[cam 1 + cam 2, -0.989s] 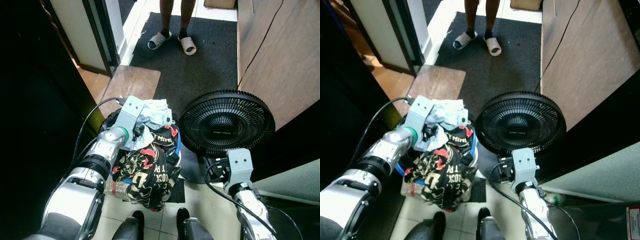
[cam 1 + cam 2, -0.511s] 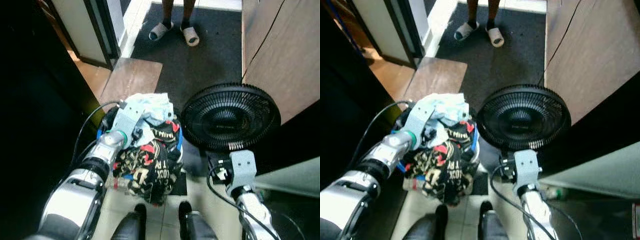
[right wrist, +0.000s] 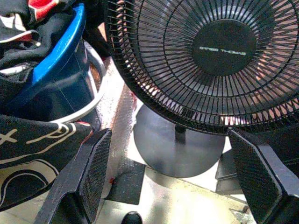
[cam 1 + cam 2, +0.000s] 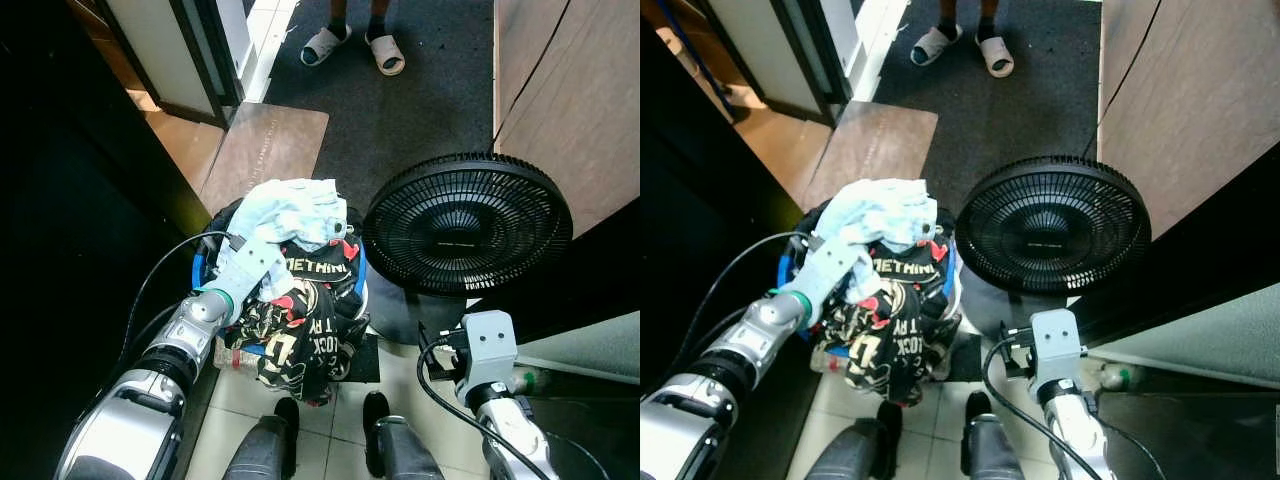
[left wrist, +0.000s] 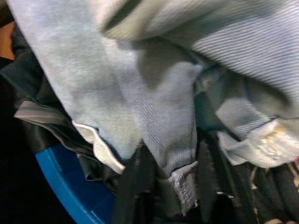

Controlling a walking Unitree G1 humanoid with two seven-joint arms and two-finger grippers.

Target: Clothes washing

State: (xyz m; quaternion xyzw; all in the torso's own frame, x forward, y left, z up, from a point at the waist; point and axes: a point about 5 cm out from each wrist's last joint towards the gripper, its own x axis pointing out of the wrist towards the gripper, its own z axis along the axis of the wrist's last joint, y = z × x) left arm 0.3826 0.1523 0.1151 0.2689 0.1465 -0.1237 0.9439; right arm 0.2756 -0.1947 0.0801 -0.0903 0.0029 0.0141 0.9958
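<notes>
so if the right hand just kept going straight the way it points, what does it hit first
Most likely the black fan. In the right wrist view the right hand, fingers spread open, frames the fan's grille and round base straight ahead, with the blue basket off to one side. Depth is hard to judge.

Silver arms (image 4: 150, 385), black cables, black feet.

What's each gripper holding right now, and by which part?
Left gripper is shut on the light blue garment atop the laundry basket, pinching a hemmed edge. Right gripper is open, holding nothing, beside the black fan.
</notes>
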